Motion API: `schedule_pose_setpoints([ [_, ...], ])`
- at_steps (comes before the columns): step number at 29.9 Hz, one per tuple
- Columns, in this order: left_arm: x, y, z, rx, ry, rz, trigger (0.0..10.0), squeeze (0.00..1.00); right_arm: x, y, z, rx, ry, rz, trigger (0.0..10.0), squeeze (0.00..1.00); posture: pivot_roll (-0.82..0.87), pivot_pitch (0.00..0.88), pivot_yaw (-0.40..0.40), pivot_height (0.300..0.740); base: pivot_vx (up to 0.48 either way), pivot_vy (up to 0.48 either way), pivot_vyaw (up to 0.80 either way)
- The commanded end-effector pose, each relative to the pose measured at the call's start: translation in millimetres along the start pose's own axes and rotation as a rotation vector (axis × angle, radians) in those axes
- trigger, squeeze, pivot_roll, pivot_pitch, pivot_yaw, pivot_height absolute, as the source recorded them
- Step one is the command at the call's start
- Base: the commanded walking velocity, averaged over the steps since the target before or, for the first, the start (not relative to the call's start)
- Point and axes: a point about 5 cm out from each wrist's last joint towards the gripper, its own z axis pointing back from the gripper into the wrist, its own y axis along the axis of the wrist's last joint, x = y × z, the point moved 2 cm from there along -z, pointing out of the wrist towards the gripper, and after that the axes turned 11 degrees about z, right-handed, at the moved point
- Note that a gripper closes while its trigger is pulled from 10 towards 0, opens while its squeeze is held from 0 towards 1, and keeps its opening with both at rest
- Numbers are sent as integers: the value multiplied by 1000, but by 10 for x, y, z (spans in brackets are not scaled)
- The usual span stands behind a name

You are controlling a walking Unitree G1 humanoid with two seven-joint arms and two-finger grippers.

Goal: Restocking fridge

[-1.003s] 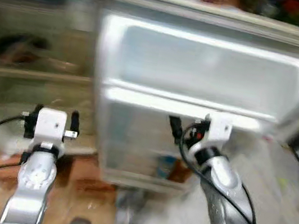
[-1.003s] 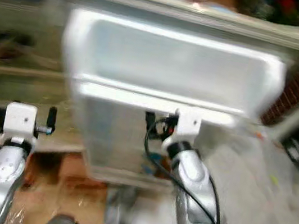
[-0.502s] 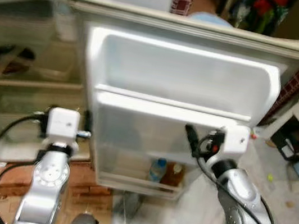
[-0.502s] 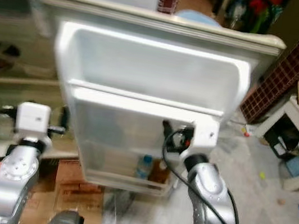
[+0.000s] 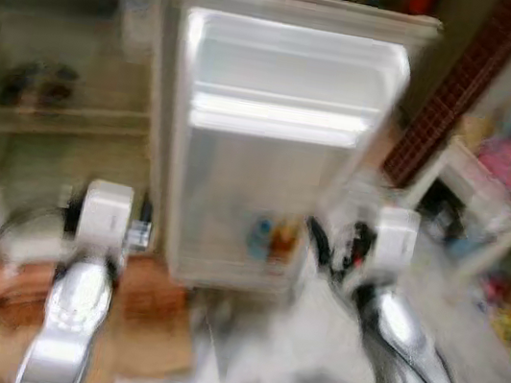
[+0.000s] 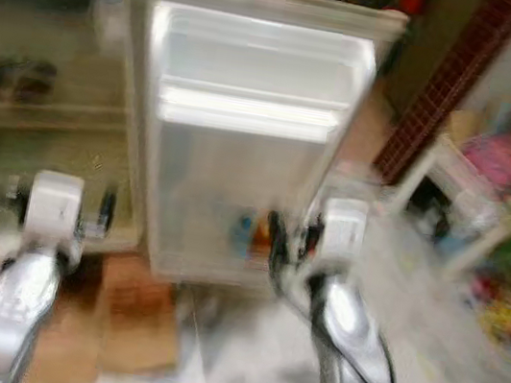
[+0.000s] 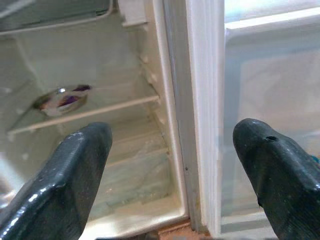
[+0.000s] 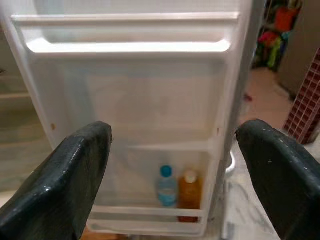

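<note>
The fridge stands open, and its white door [image 5: 271,155] faces me with moulded shelves. On the lowest door shelf stand a blue-capped bottle [image 8: 166,187] and an orange bottle [image 8: 189,192]. My right gripper [image 8: 175,131] is open and empty, held a short way back from the door at the height of the bottles. My left gripper [image 7: 172,132] is open and empty too, pointing at the hinge edge between door and cabinet. Inside the cabinet a small bowl [image 7: 62,98] sits on a shelf [image 7: 110,109]. The eye views are blurred.
Flattened cardboard [image 5: 146,330] lies on the floor below the left arm. To the right are a dark red tiled wall [image 5: 444,105] and a low white stand [image 5: 476,183] with colourful clutter. Pale floor stretches in front of the door.
The whole picture has shifted and blurred, so the camera has moved; the fridge door now looks smaller and farther off. Both arms remain raised in front of it.
</note>
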Motion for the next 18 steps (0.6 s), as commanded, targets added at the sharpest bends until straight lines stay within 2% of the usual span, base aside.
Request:
schedule_pose_setpoints([
  [1, 22, 41, -14, 12, -14, 13, 10000, 0, 80, 82, -26, 29, -37, 26, 10000, 0, 63, 0, -60, 740, 0, 0, 0],
  [7, -4, 75, -52, 20, -7, 11, 10000, 0, 99, 207, -85, 98, -34, 24, 10000, 0, 66, 0, -58, 740, 421, -40, 0],
  [14, 22, 83, -64, 25, -8, -6, 10000, 0, 79, 272, -157, 120, -36, 29, 10000, 0, 68, 0, -59, 740, 432, 0, 0],
  [18, 23, 77, -60, 21, 1, -14, 10000, 0, 81, 272, -182, 120, -37, 36, 10000, 0, 70, 0, -62, 740, 371, -297, 0],
])
